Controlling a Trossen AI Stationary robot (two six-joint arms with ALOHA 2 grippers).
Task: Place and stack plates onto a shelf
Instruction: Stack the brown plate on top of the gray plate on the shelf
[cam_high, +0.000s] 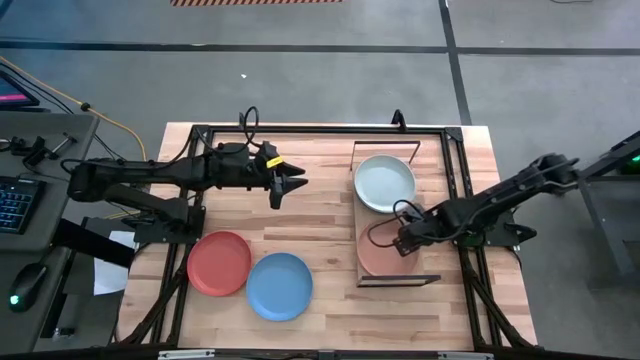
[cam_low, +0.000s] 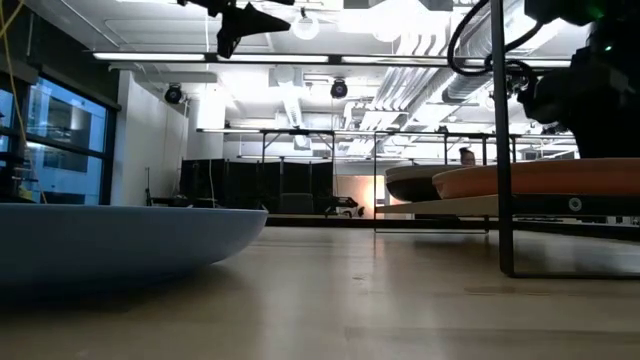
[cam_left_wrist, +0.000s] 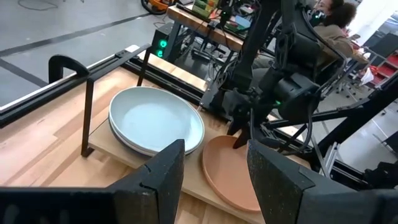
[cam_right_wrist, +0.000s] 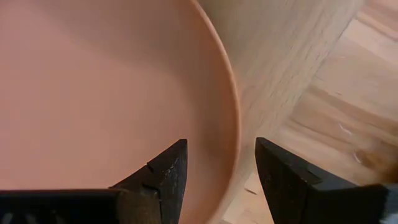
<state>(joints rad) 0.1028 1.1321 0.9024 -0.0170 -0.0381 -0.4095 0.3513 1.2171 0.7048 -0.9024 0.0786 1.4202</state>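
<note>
The shelf (cam_high: 362, 215) stands on the table's right half. On its far part lies a pale mint plate (cam_high: 385, 183), resting on another pale plate (cam_left_wrist: 134, 144). A salmon pink plate (cam_high: 378, 262) lies flat on the shelf's near part. My right gripper (cam_right_wrist: 221, 149) points down, open, with one finger over the plate's inside and one outside its rim (cam_right_wrist: 231, 106), touching nothing. A coral red plate (cam_high: 219, 263) and a blue plate (cam_high: 279, 286) lie on the table at the near left. My left gripper (cam_high: 297, 186) hovers open over the table's middle, pointing toward the shelf.
Black metal frame bars (cam_high: 300, 130) run around the table's far side and along the shelf's ends (cam_left_wrist: 87, 112). Bare wood lies between the two loose plates and the shelf. A keyboard (cam_high: 15, 200) sits off the table's left; a person (cam_left_wrist: 336, 25) sits beyond the right side.
</note>
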